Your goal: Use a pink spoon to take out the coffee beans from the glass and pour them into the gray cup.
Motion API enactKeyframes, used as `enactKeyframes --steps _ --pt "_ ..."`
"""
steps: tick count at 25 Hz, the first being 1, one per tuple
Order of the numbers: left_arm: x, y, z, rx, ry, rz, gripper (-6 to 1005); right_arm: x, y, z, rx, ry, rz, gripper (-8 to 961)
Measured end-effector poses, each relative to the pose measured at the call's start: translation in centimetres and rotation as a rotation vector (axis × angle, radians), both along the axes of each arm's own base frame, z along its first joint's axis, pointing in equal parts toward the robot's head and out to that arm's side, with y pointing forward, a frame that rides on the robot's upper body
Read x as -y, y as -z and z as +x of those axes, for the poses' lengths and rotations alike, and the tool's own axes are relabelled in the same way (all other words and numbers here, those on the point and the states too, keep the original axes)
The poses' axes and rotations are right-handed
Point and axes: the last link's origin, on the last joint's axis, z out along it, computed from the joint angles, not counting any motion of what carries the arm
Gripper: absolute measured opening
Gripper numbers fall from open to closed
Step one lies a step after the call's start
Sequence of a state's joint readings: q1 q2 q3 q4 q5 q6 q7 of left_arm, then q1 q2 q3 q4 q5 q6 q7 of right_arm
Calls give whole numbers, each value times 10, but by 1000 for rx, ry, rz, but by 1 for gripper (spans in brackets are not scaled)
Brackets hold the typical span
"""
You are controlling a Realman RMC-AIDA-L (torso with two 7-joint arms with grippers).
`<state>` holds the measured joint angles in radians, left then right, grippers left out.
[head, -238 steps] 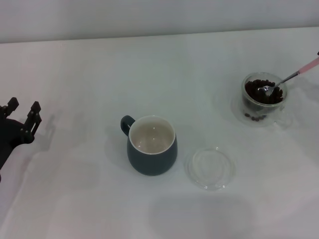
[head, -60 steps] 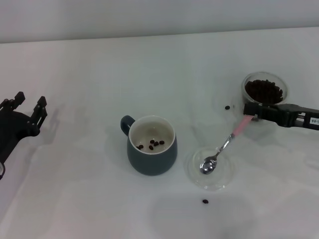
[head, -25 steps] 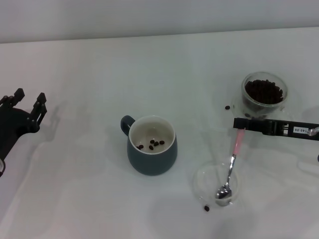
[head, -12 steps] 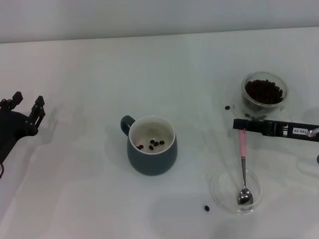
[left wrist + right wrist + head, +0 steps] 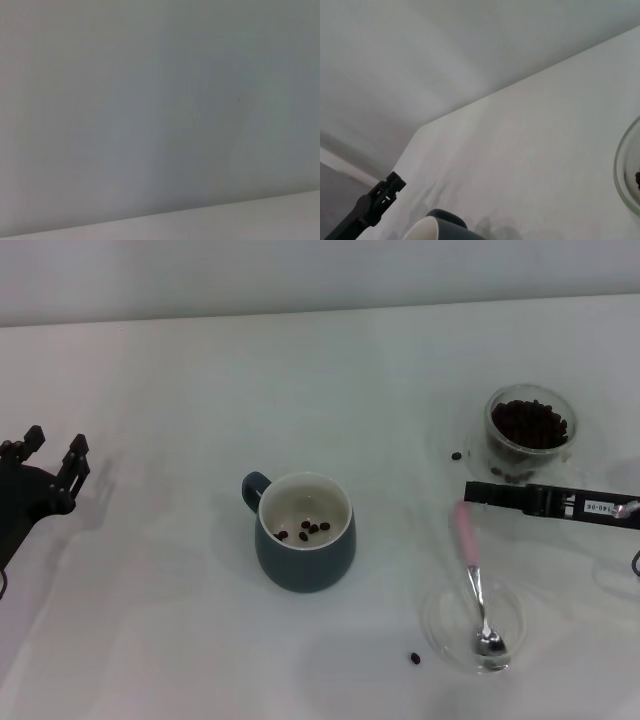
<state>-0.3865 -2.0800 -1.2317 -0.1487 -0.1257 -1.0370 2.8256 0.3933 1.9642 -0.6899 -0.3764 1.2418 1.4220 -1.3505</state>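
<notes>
The pink spoon (image 5: pixel 467 540) leans tilted with its metal bowl resting in a flat clear saucer (image 5: pixel 440 615), front right. Its pink handle top is just below the tip of my right gripper (image 5: pixel 470 492), which reaches in from the right, nearly closed, no longer gripping it. The glass (image 5: pixel 528 430) full of coffee beans (image 5: pixel 530 422) stands behind that gripper. The gray cup (image 5: pixel 305 565) is mid-table with a few beans (image 5: pixel 305 530) inside; its rim shows in the right wrist view (image 5: pixel 427 227). My left gripper (image 5: pixel 52 452) is open and parked far left.
One loose bean (image 5: pixel 456 455) lies left of the glass and another (image 5: pixel 414 657) lies left of the saucer. The white table runs to a wall at the back. The left wrist view shows only blank wall.
The spoon's handle has swung left, out from under the right gripper, and now leans freely with its bowl in the saucer. The saucer slid right a second ago. The left arm stayed put.
</notes>
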Motion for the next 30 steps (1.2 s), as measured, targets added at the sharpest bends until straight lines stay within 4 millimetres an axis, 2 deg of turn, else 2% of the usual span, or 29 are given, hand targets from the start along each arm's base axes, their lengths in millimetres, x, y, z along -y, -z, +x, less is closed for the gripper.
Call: enactKeyframes --steps 11,15,24,30 --pt "0 0 0 0 1 0 521 -3 0 0 8 2 6 196" --pt "-1 0 1 0 2 0 521 -8 -7 -1 -2 -3 35 201" --pt "-1 -1 0 -1 2 1 523 -21 -48 -8 -50 -71 181 210" --pt "-2 -2 1 2 1 8 519 -26 -75 0 4 -119 338 217"
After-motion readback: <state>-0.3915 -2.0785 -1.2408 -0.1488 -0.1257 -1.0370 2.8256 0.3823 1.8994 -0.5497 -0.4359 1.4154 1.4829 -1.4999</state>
